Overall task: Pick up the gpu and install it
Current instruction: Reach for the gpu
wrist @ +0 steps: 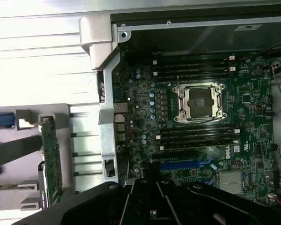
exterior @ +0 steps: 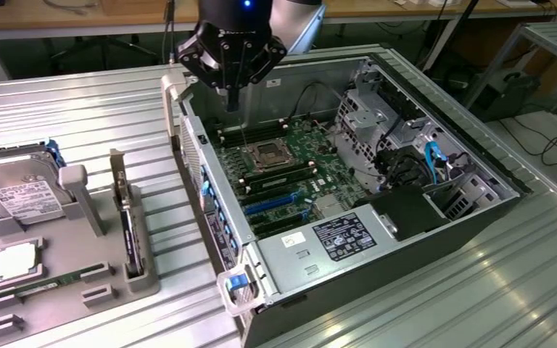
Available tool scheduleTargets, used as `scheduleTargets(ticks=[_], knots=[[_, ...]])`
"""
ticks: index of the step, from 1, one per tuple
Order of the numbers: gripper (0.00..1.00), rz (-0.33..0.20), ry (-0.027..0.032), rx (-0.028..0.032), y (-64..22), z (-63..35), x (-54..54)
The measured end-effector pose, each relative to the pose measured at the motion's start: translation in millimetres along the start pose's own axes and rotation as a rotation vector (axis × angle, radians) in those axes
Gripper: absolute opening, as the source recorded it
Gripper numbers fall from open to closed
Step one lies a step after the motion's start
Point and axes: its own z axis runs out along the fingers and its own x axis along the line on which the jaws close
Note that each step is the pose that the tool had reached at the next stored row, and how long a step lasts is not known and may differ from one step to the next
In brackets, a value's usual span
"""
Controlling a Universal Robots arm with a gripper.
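Exterior view: a black two-finger gripper (exterior: 232,105), fingers together and empty, is held over the far corner of an open grey computer case (exterior: 394,279). The gpu (exterior: 130,232), a thin green circuit card, is stood edge-on in a grey holder tray (exterior: 90,261) to the exterior view's left.

Wrist view: the gpu (wrist: 51,154) is seen upright, apart from the case. It is judged light, stiff and fragile, and best gripped along the bare top edge.

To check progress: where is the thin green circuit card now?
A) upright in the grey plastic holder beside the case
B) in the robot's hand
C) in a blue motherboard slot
A: the thin green circuit card stands on edge in the grey plastic holder, outside the open computer case.
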Motion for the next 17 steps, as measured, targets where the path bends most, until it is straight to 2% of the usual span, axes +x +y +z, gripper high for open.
scheduleTargets(ticks=[17], knots=[[0.11, -0.001, 0.0001, 0.0, -1.4, -0.4, 11.0]])
